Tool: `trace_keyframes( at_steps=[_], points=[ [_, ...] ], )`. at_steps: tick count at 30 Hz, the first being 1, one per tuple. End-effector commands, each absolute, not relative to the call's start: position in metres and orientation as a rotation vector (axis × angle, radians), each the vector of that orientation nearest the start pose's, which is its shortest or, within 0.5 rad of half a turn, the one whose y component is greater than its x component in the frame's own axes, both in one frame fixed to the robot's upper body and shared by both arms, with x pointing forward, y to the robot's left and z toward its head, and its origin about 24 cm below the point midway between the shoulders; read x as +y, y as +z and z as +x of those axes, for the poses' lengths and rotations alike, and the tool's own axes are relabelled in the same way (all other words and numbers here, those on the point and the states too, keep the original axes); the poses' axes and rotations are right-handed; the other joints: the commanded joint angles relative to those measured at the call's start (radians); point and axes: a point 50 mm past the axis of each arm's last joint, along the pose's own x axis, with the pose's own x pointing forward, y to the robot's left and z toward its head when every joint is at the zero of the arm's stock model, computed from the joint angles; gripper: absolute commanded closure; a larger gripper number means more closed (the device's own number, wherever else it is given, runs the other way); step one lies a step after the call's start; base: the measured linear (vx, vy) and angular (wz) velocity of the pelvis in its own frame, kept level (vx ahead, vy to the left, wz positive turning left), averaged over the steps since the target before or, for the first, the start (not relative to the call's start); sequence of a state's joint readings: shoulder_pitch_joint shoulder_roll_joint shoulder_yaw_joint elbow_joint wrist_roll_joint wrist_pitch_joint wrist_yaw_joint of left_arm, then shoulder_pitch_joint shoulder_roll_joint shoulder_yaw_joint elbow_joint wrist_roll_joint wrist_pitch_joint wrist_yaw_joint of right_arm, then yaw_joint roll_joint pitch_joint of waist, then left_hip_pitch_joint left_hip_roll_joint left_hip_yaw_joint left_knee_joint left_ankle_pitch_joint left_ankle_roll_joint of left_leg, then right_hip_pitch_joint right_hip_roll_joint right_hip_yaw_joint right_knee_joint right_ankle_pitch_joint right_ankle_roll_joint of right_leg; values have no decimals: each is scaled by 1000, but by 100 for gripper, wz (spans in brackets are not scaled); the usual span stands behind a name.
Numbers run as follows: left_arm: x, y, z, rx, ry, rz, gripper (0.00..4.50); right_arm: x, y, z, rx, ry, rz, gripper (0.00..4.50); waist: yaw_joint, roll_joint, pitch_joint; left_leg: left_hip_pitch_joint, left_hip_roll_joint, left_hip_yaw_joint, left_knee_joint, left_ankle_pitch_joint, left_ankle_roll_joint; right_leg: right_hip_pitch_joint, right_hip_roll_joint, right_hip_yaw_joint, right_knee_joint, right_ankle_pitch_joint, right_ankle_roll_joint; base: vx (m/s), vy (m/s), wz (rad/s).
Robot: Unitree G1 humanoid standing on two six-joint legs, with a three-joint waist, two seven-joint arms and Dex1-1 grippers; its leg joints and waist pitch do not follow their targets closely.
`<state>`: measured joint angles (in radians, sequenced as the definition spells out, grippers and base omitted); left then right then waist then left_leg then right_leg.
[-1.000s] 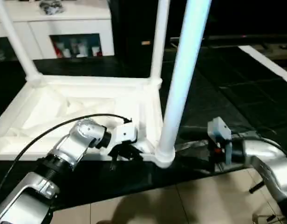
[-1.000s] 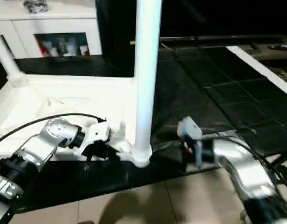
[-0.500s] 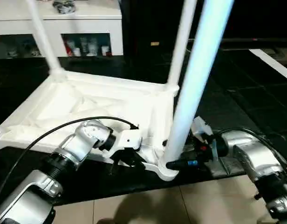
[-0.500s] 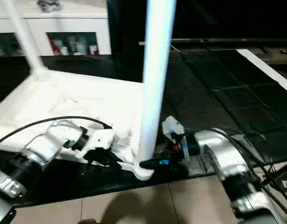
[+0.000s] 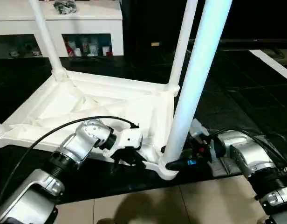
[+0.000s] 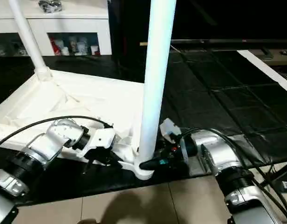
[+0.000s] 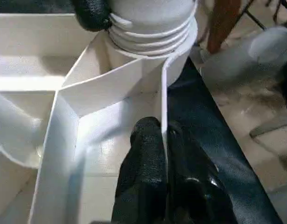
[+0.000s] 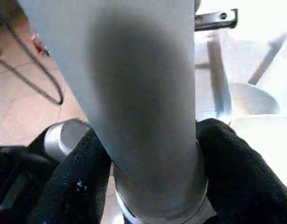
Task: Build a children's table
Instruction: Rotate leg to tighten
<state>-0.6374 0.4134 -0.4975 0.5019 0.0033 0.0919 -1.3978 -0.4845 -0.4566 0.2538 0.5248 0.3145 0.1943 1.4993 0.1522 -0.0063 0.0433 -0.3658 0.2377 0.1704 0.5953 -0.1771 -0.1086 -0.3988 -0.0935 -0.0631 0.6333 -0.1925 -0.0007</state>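
The white tabletop [image 5: 101, 100] lies upside down on the black mat, ribs facing up. Two thin legs [image 5: 43, 37] [image 5: 183, 42] stand in its far corner sockets. A thick near leg [image 5: 194, 84] rises from the near right socket [image 5: 167, 171]. My left gripper [image 7: 162, 131] is shut on the tabletop's thin rim wall just beside that socket, one finger on each side. My right gripper [image 8: 153, 156] clasps the base of the near leg [image 8: 143, 93], with black fingers [image 8: 78, 179] pressed on both sides of it.
A white cabinet [image 5: 59, 25] with glass doors stands behind the tabletop. The black mat [image 5: 236, 93] stretches to the right, with a white strip [image 5: 274, 63] at its far side. Pale floor tiles [image 5: 181, 205] run along the near edge. A black cable [image 5: 50, 133] arcs over my left forearm.
My right gripper has come in from the right and closed its fingers around the base of the near leg. The left gripper keeps its hold on the rim. The camera has shifted.
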Motion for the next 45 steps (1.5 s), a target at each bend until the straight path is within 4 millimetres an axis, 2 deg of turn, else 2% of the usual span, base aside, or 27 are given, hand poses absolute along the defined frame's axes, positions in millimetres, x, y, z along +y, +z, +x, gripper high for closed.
trace_keyframes(
  at_steps=[1, 3, 5, 7, 8, 9, 10, 11, 12, 13, 17, 19, 20, 21, 22, 24, 25, 30, 32, 34, 36, 37, 38, 39, 41, 42, 45],
  points=[
    [96, 58, 306, 492, -1578, 466, 450, -154, 56, 287, 343, 1538, 95, 194, -7, -6, -63, 11, -8, 16, -70, -220, 19, 45, -37, 33, -76, -187, -228, 0, 0, 0],
    [92, 61, 315, 470, -1445, 362, 450, -152, 49, 290, 314, 1390, 95, 195, -9, -10, -64, 8, -10, 13, -71, -207, 15, 48, -38, 31, -77, -198, -216, 0, 0, 0],
    [90, 62, 320, 465, -1372, 329, 450, -150, 43, 294, 320, 1274, 83, 196, -15, -10, -62, 5, -13, 12, -72, -201, 9, 48, -37, 30, -81, -212, -201, 0, 0, 0],
    [86, 61, 323, 461, -1310, 306, 450, -147, 36, 300, 325, 1141, 77, 199, -33, -13, -63, -10, -19, 8, -76, -175, -9, 57, -37, 25, -81, -251, -167, 0, 0, 0],
    [80, 61, 327, 457, -1240, 273, 450, -142, 31, 307, 331, 1012, 70, 199, -37, -11, -64, -8, -20, 7, -75, -175, -9, 57, -38, 25, -84, -254, -162, 0, 0, 0],
    [73, 60, 330, 455, -1181, 239, 450, -137, 27, 313, 332, 915, 57, 201, -50, -8, -64, -9, -22, 9, -72, -168, -12, 52, -36, 27, -83, -232, -167, 0, 0, 0],
    [69, 59, 331, 454, -1159, 228, 450, -133, 25, 316, 339, 871, 65, 201, -57, -9, -67, -7, -25, 8, -72, -168, -16, 55, -36, 25, -85, -234, -170, 0, 0, 0],
    [66, 59, 332, 453, -1148, 224, 450, -131, 24, 318, 344, 845, 71, 203, -62, -10, -68, -11, -26, 8, -71, -157, -13, 58, -34, 25, -82, -224, -170, 0, 0, 0],
    [66, 59, 332, 453, -1148, 224, 450, -131, 24, 318, 344, 845, 71, 205, -63, -8, -68, -8, -26, 10, -69, -145, 1, 55, -32, 25, -86, -196, -176, 0, 0, 0],
    [55, 59, 335, 447, -1092, 193, 450, -121, 23, 329, 354, 709, 89, 205, -66, 3, -70, -3, -26, 12, -65, -139, 10, 49, -30, 28, -82, -150, -199, 0, 0, 0],
    [41, 62, 344, 426, -1001, 182, 450, -105, 24, 345, 375, 518, 71, 207, -72, 3, -69, -1, -27, 12, -69, -148, 6, 51, -27, 27, -84, -143, -209, 0, 0, 0],
    [41, 65, 348, 413, -984, 204, 450, -99, 30, 350, 342, 512, 89, 207, -72, 7, -69, 2, -26, 13, -70, -167, 15, 48, -27, 27, -85, -131, -218, 0, 0, 0],
    [43, 66, 351, 408, -973, 219, 450, -96, 33, 351, 319, 522, 90, 173, -69, 5, -69, 1, -25, 12, -71, -170, 18, 51, -28, 27, -85, -126, -217, 0, 0, 0],
    [44, 67, 351, 406, -974, 229, 450, -95, 34, 350, 315, 527, 88, 173, -67, 4, -69, 2, -24, 13, -71, -168, 21, 51, -28, 27, -85, -120, -217, 0, 0, 0],
    [45, 66, 352, 404, -975, 247, 450, -95, 34, 350, 311, 523, 91, 138, -65, 4, -69, 1, -23, 12, -71, -163, 26, 52, -28, 27, -83, -103, -218, 0, 0, 0],
    [49, 65, 352, 401, -981, 282, 450, -96, 33, 349, 299, 530, 95, 136, -63, 5, -69, 0, -23, 12, -71, -155, 31, 53, -29, 28, -81, -82, -222, 0, 0, 0],
    [50, 64, 351, 397, -994, 295, 450, -97, 33, 348, 291, 536, 90, 129, -62, 1, -69, 0, -23, 13, -71, -156, 35, 54, -30, 28, -82, -82, -222, 0, 0, 0],
    [64, 57, 345, 424, -1079, 321, 450, -117, 33, 338, 233, 623, 57, 84, -52, 3, -65, 2, -19, 13, -74, -183, 41, 53, -32, 29, -87, -116, -212, 0, 0, 0],
    [69, 56, 343, 434, -1118, 328, 450, -127, 34, 335, 219, 661, 46, 52, -51, 3, -65, 4, -18, 13, -76, -193, 39, 52, -32, 29, -88, -128, -212, 0, 0, 0],
    [73, 55, 341, 436, -1159, 337, 450, -135, 36, 332, 209, 697, 38, 47, -51, 4, -65, 4, -18, 14, -75, -199, 40, 50, -31, 30, -87, -120, -220, 0, 0, 0],
    [81, 55, 333, 428, -1292, 371, 450, -154, 43, 325, 186, 805, 5, 29, -48, 7, -64, 5, -18, 13, -75, -212, 46, 53, -31, 29, -90, -125, -220, 0, 0, 0],
    [83, 56, 331, 422, -1337, 384, 450, -158, 46, 323, 182, 841, -3, 15, -44, 3, -68, 4, -15, 13, -73, -194, 56, 57, -32, 31, -84, -85, -230, 0, 0, 0],
    [85, 56, 327, 431, -1382, 381, 450, -162, 48, 321, 180, 883, -16, 7, -42, 8, -68, 4, -15, 15, -71, -181, 64, 55, -30, 31, -78, -43, -245, 0, 0, 0],
    [89, 56, 323, 442, -1459, 394, 450, -167, 53, 317, 177, 964, -42, 2, -41, 10, -67, 4, -14, 15, -71, -178, 66, 53, -31, 31, -78, -36, -248, 0, 0, 0],
    [91, 56, 320, 453, -1501, 405, 450, -170, 56, 314, 182, 1021, -52, 1, -36, 8, -66, 4, -13, 17, -70, -173, 72, 53, -30, 30, -77, -34, -255, 0, 0, 0],
    [93, 57, 319, 462, -1533, 418, 450, -171, 59, 311, 188, 1074, -62, 1, -33, 14, -66, 8, -11, 17, -70, -190, 71, 50, -28, 28, -78, -50, -259, 0, 0, 0],
    [96, 57, 316, 480, -1603, 460, 450, -172, 63, 305, 214, 1212, -93, 1, -25, 13, -64, 9, -8, 17, -72, -215, 60, 48, -31, 28, -80, -85, -259, 0, 0, 0]
  ],
)
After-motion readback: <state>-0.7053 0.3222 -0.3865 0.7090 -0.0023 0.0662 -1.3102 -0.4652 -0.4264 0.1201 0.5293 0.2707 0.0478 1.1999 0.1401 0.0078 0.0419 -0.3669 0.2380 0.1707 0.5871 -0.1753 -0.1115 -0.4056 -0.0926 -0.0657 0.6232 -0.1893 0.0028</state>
